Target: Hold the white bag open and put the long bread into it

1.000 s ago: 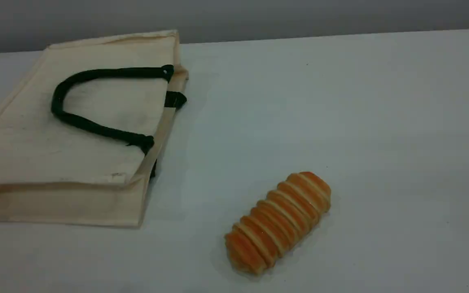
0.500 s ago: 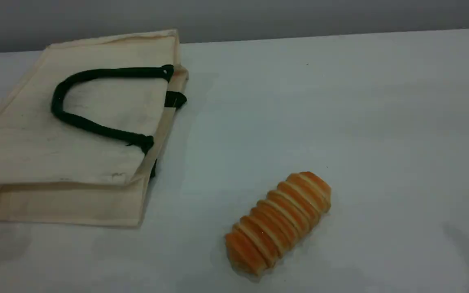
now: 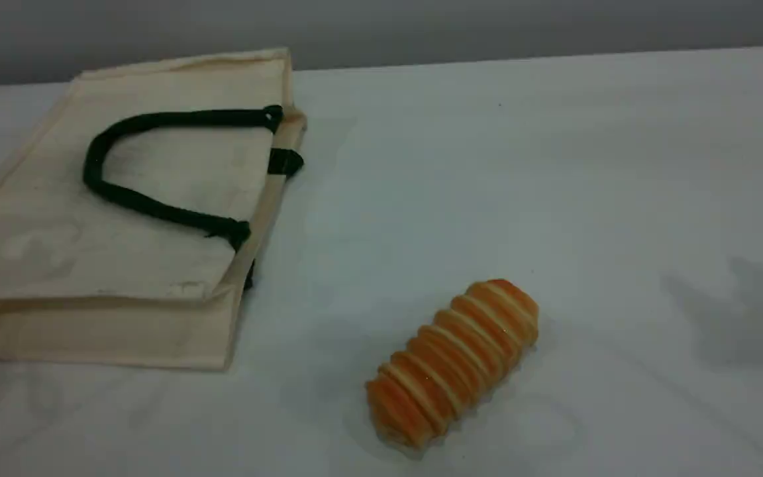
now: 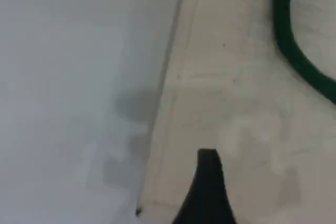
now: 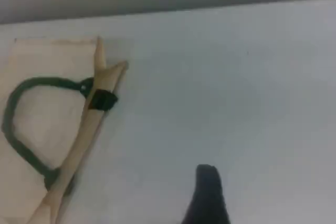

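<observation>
The white bag (image 3: 57, 258) lies flat and closed at the table's left, its mouth edge facing right. One dark green handle (image 3: 123, 197) is folded back on top of it. The long bread (image 3: 454, 361), orange with pale ridges, lies slantwise near the front, to the right of the bag and apart from it. Neither arm shows in the scene view. One dark fingertip (image 4: 208, 182) of my left gripper hovers over the bag (image 4: 236, 103) near its handle (image 4: 294, 56). A fingertip (image 5: 207, 192) of my right gripper hangs over bare table, right of the bag (image 5: 47, 114). Nothing is held.
The white table (image 3: 554, 165) runs back to a grey wall. A green strap tab (image 3: 285, 161) sticks out at the bag's mouth edge. Soft arm shadows fall on the table at the far right and front left.
Shadows have spread over the table at the far right and front left. The bag and the bread have not moved.
</observation>
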Robot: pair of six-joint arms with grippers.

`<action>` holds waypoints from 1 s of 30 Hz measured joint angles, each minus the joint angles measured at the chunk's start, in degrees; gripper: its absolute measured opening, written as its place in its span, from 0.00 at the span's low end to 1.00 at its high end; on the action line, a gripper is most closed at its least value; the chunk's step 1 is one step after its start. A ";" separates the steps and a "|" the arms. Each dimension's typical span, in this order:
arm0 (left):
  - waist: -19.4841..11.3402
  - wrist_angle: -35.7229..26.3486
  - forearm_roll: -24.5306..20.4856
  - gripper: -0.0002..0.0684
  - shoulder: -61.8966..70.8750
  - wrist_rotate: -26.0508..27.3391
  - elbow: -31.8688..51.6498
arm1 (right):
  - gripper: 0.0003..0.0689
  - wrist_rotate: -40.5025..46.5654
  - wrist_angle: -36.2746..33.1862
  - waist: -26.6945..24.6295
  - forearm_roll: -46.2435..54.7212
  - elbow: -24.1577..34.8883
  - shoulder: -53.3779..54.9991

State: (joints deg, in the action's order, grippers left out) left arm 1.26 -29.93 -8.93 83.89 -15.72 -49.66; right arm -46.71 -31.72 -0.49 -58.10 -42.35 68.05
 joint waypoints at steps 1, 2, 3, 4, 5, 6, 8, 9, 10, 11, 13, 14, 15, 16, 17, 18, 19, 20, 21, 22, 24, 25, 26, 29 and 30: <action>0.00 0.05 0.00 0.78 1.63 0.00 -1.27 | 0.74 -0.88 0.00 0.00 -0.78 0.00 0.84; 0.00 0.21 0.00 0.78 3.01 0.00 -2.37 | 0.74 -1.95 0.00 0.00 -1.87 0.00 1.39; 0.00 0.25 0.03 0.78 4.71 0.00 -3.76 | 0.74 -3.00 0.00 0.00 -3.11 0.00 1.93; 0.00 0.38 0.07 0.78 6.41 0.00 -5.16 | 0.74 -3.88 0.00 0.00 -4.29 0.00 2.29; 0.00 0.38 0.07 0.78 8.13 0.00 -6.60 | 0.74 -4.99 0.00 0.00 -5.36 0.00 2.57; 0.00 0.38 0.07 0.78 9.57 0.00 -7.78 | 0.74 -6.21 0.00 0.00 -6.66 0.00 2.83; 0.00 0.38 0.14 0.78 12.99 0.06 -10.58 | 0.74 -8.39 0.06 0.00 -8.68 0.00 3.51; 0.00 0.38 0.28 0.78 14.67 0.11 -11.72 | 0.74 -9.34 0.06 0.00 -9.74 0.00 3.81; 0.00 0.15 0.68 0.78 16.04 0.21 -13.04 | 0.74 -10.15 0.06 0.00 -10.66 0.00 4.20; 0.00 -0.17 1.12 0.78 17.68 0.57 -14.30 | 0.74 -10.50 0.06 0.00 -11.29 0.06 4.60; 0.00 -0.98 2.50 0.78 20.51 2.06 -16.41 | 0.74 -11.51 0.06 0.00 -12.43 0.06 5.33; 0.00 -1.09 3.24 0.78 21.97 3.15 -17.40 | 0.74 -11.82 0.11 0.00 -12.57 0.06 5.70; 0.00 -1.09 4.48 0.78 23.36 4.45 -18.37 | 0.74 -12.12 0.18 0.00 -12.62 0.06 5.99; 0.00 -1.15 5.83 0.78 24.68 5.55 -19.11 | 0.74 -12.18 0.36 0.00 -12.62 0.06 6.27; 0.00 -1.14 6.94 0.78 25.68 6.83 -19.93 | 0.74 -12.18 0.47 0.00 -12.62 0.06 6.48; 0.00 -1.21 7.94 0.78 26.84 7.93 -20.67 | 0.74 -12.19 0.47 0.00 -12.62 0.06 6.78; 0.00 -1.21 8.56 0.78 27.93 8.54 -21.34 | 0.74 -12.27 0.47 0.00 -12.62 0.06 6.98; 0.05 -1.27 8.93 0.78 28.78 9.16 -21.86 | 0.74 -12.27 0.47 0.00 -12.62 0.06 6.97; 0.05 -1.27 8.93 0.78 29.74 9.45 -22.42 | 0.74 -12.27 0.47 0.00 -12.68 0.11 6.97; 0.05 -1.27 9.33 0.78 30.70 9.45 -22.98 | 0.74 -12.27 0.47 0.00 -13.01 0.11 6.97; 0.05 -1.23 9.33 0.77 32.33 9.45 -23.87 | 0.74 -12.34 0.79 0.00 -13.01 0.11 6.97; 0.05 -1.17 9.33 0.77 33.17 9.45 -24.25 | 0.74 -12.34 0.79 0.00 -13.01 0.11 6.97; 0.05 -1.09 9.33 0.77 33.94 9.45 -24.62 | 0.74 -12.34 0.79 0.00 -13.01 0.11 6.97; 0.17 -0.49 9.39 0.77 35.69 9.49 -25.44 | 0.74 -12.34 0.79 0.00 -13.01 0.11 6.97; 0.36 0.05 9.39 0.77 36.13 9.49 -25.44 | 0.74 -12.34 0.73 0.00 -13.01 0.11 6.97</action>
State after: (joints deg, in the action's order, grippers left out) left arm 1.63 -29.88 0.46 120.02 -6.23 -75.10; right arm -59.05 -30.99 -0.49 -71.11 -42.24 75.02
